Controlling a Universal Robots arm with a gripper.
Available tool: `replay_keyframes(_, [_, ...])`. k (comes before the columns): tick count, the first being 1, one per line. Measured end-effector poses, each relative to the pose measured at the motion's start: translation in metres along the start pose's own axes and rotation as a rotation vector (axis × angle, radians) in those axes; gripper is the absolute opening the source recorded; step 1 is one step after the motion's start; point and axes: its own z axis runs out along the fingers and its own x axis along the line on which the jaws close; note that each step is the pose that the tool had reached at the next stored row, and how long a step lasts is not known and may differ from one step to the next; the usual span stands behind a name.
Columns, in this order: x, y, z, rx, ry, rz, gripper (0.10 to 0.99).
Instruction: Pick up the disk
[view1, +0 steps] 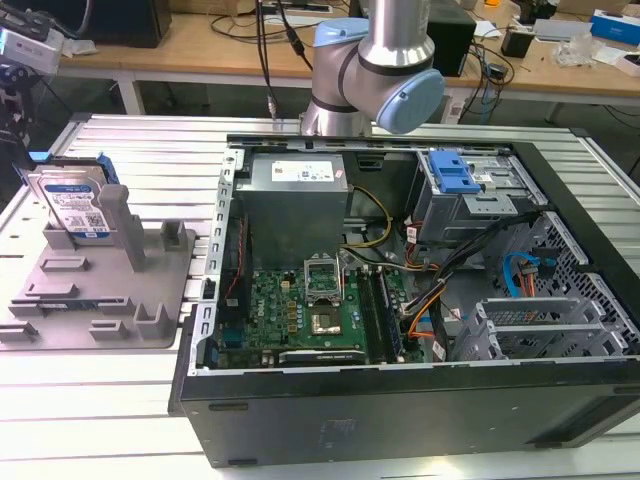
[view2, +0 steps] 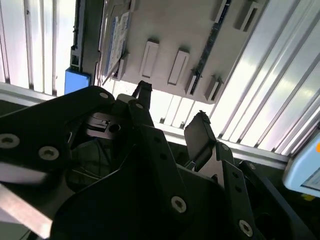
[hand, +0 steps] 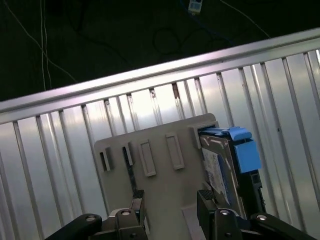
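The gripper (hand: 171, 200) is hanging with its black fingers (view2: 200, 131) spread apart and pinching nothing, so the pick-up is not yet begun and the gripper is touching nothing. Beneath it, the grey holder tray (hand: 155, 137) is lying flat. The disk (hand: 220, 167) is standing on edge in a slot of that tray, out past one finger rather than between the two. Farther out, the ribbed aluminium table (hand: 55, 155) is carrying the tray, and beyond its edge a dark floor (hand: 100, 30) with loose cables (hand: 44, 45) is showing.
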Motion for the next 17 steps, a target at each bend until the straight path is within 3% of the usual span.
replay_keyframes(5, [-0.0002, -0.0006, 0.0, 0.001, 0.0029, -0.084, 0.541])
replay_keyframes(17, [-0.0002, -0.0007, 0.0, 0.002, 0.0031, -0.089, 0.541])
